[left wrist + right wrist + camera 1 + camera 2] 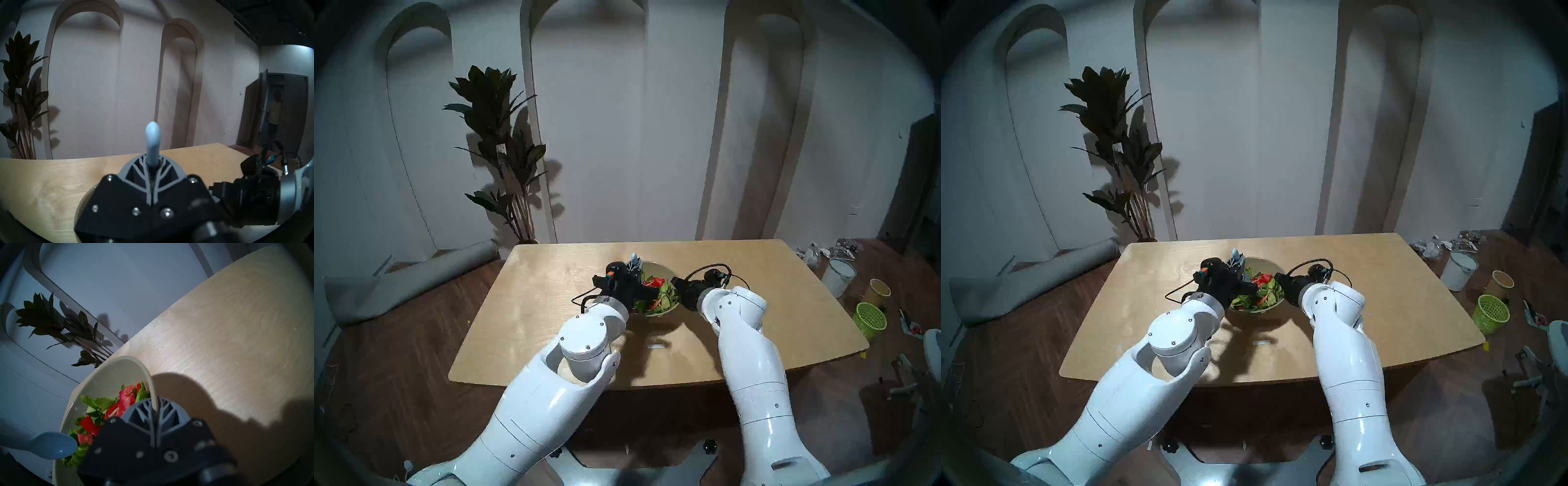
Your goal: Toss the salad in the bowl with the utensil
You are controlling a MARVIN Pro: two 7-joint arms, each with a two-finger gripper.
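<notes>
Your left gripper [153, 171] is clamped on the slim pale blue plastic utensil [152, 144], whose rounded handle end stands up out of the grey ribbed fingers [136, 169] in the left wrist view. In the right wrist view its other end shows as a smooth, shallow, spoon-like blue scoop [52, 447], lying at the near edge of the salad [105, 411]. That salad is a loose heap of crinkled green leaves with glossy bright red chunks and a few pale cucumber slices, piled toward the side of the bowl nearest your right gripper [153, 411]. The wide round beige-olive ceramic bowl [108, 372] has a smooth bare inner wall on its far side; it sits on the light wooden table [551, 305], between your two grippers. Your right gripper pinches the bowl's rim, one finger inside and one outside.
</notes>
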